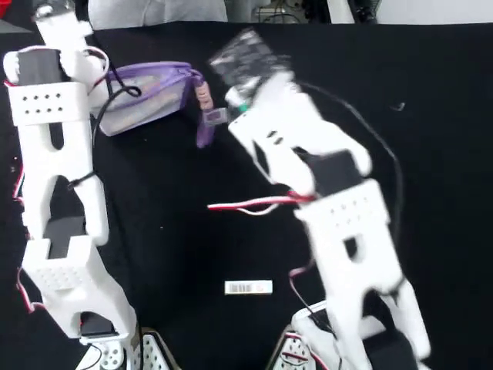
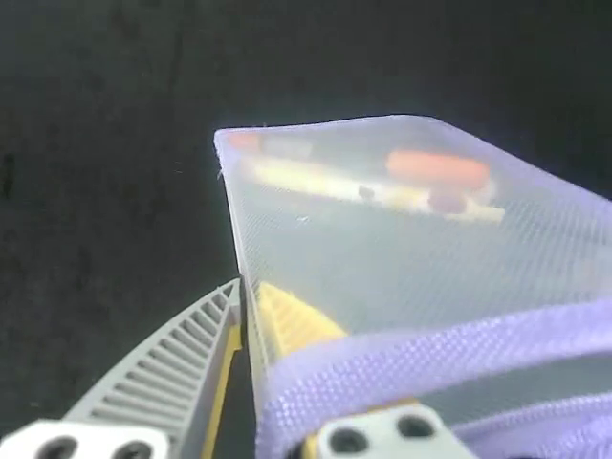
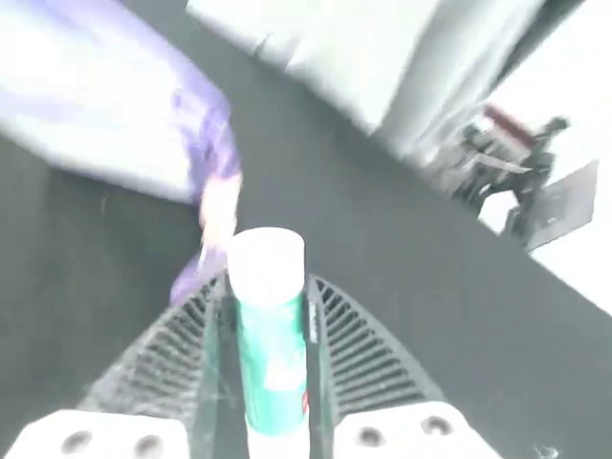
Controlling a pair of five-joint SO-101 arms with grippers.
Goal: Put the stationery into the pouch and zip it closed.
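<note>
Currently, the left gripper (image 2: 251, 287) is clamping one edge of the pouch (image 2: 382, 258). In the left wrist view, the grey finger is sitting on one side of the translucent mesh wall and the yellow-padded finger is pressing on the other. The purple zipper band (image 2: 440, 368) is running across the pouch close to this gripper. An orange item (image 2: 438, 167) and a yellow stick-shaped item (image 2: 325, 182) are lying inside the pouch, against its far end.

In the high view, the pouch (image 1: 146, 96) is sitting at the far left of the black table (image 1: 169, 231), beside the upper part of the left arm. A pink pull tab (image 1: 203, 95) is hanging at the pouch's right end.

The right gripper (image 3: 268, 277) is gripping a glue stick (image 3: 271, 325) with a white cap and a green body. Both ribbed fingers are pressing against its sides, and the cap is projecting beyond the fingertips. The cap is pointing toward the pull tab (image 3: 218, 210) and the purple end of the pouch. In the high view, this gripper is sitting just beside the pouch's right end, not touching it.

A white barcode label (image 1: 248, 287) is lying on the table between the two arm bases, well apart from the pouch.
</note>
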